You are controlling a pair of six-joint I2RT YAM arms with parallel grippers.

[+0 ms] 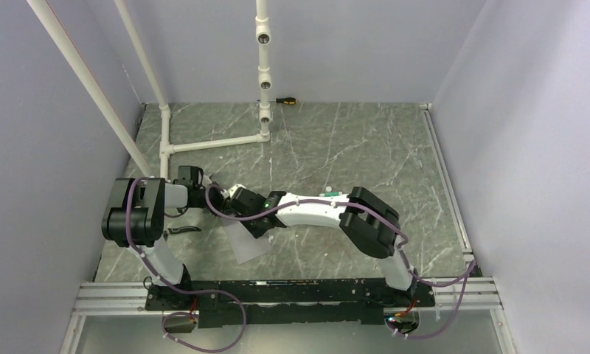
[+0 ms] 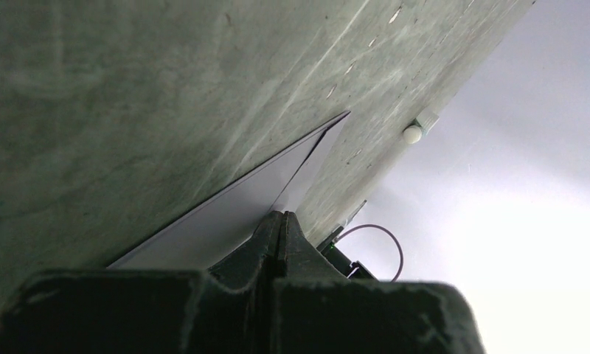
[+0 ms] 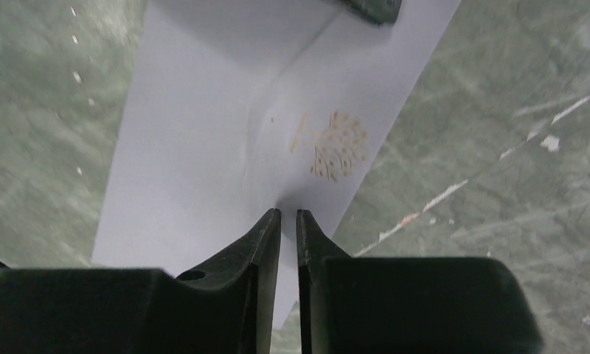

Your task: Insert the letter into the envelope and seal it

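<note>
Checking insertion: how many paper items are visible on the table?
1: the envelope, left of centre on the near side. No separate letter shows; it may be inside or hidden.

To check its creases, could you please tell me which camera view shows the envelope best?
Right wrist: the envelope lies face-on, its crease plain. Top external shows only a small, partly covered part; left wrist sees it nearly edge-on.
</note>
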